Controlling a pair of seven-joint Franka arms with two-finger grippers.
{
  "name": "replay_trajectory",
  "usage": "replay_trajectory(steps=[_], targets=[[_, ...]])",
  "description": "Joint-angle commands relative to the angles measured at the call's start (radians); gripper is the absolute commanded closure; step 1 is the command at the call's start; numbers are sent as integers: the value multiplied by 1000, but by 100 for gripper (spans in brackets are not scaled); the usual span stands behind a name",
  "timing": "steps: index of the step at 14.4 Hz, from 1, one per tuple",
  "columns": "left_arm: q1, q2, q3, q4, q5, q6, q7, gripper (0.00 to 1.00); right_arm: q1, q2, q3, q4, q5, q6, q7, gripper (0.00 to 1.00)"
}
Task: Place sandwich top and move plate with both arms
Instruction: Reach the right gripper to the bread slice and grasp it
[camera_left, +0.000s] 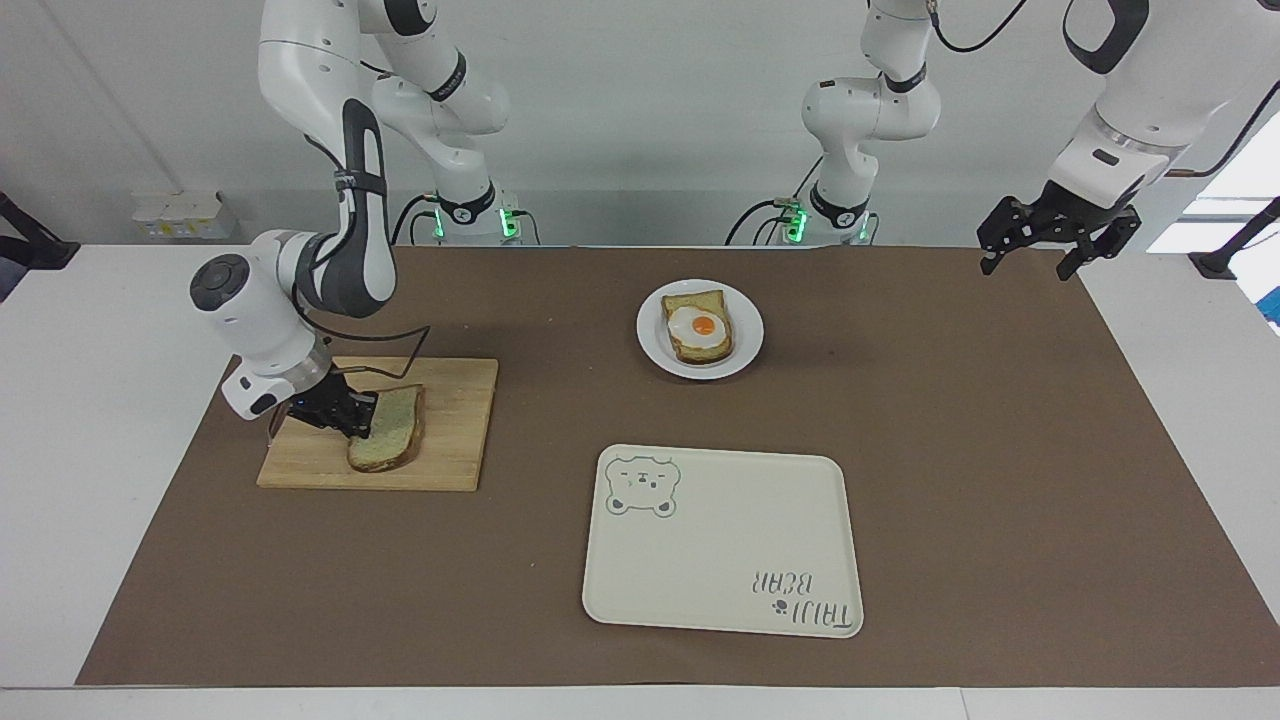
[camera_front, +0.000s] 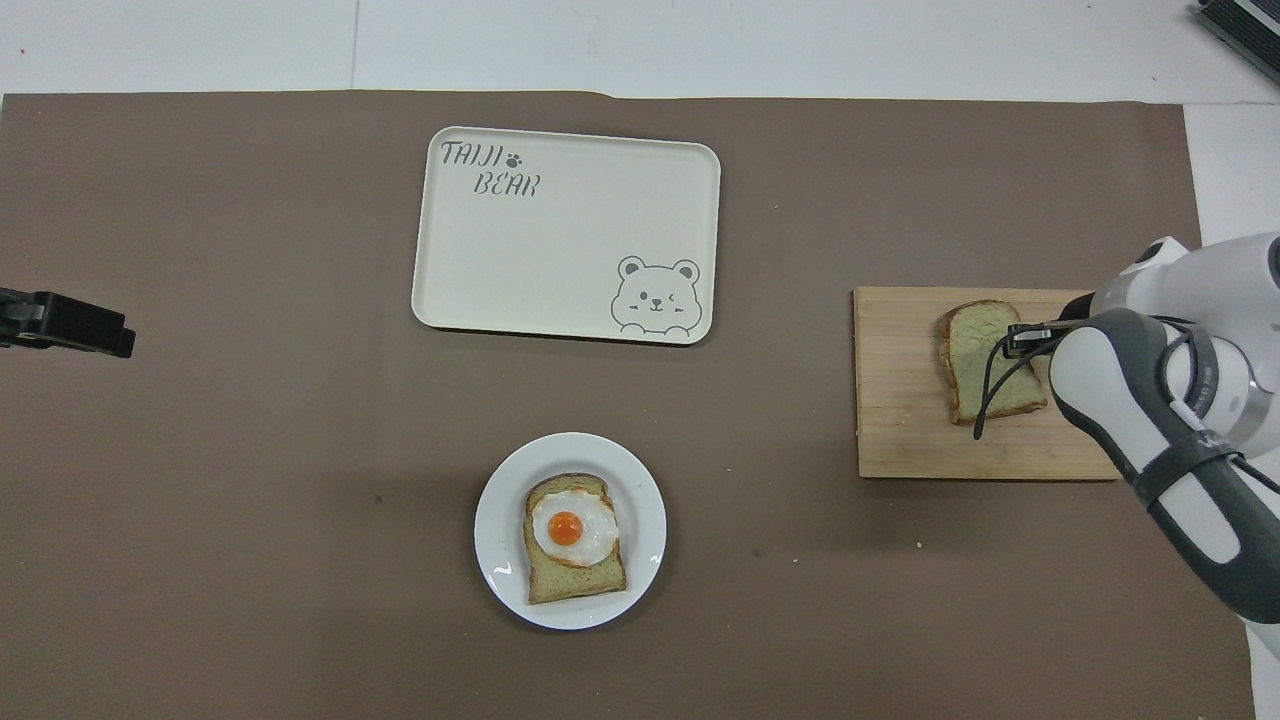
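Observation:
The sandwich top (camera_left: 395, 437), a plain pale slice with a brown crust, lies on a wooden cutting board (camera_left: 455, 400) toward the right arm's end of the table. My right gripper (camera_left: 357, 420) is low over the board and shut on the edge of the slice; it also shows in the overhead view (camera_front: 1020, 338), on the slice (camera_front: 985, 370). The small white plate (camera_left: 650, 347) stands near the robots at mid-table and bears a bread slice with a fried egg (camera_left: 700, 328). My left gripper (camera_left: 1030, 262) waits open, raised over the table at the left arm's end.
A rectangular cream tray with a bear drawing (camera_left: 720, 545) lies farther from the robots than the plate (camera_front: 495, 545). A brown mat (camera_left: 1000, 450) covers the table. The board (camera_front: 900, 440) sits near the mat's edge at the right arm's end.

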Motion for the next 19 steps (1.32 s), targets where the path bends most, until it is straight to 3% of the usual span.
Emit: replay_trajectory(steps=[1,16,18,19], targets=[[5,14,-3,28,15,-24,3,0,-11,8,0,-12,7,19,-44,100],[5,12,-3,28,15,-24,3,0,-8,11,1,-4,2,14,-41,100],[5,13,-3,28,15,-24,3,0,-2,-2,6,41,2,-51,-34,100],[5,14,-3,28,15,-24,3,0,-2,-8,12,93,2,-143,-29,100]])
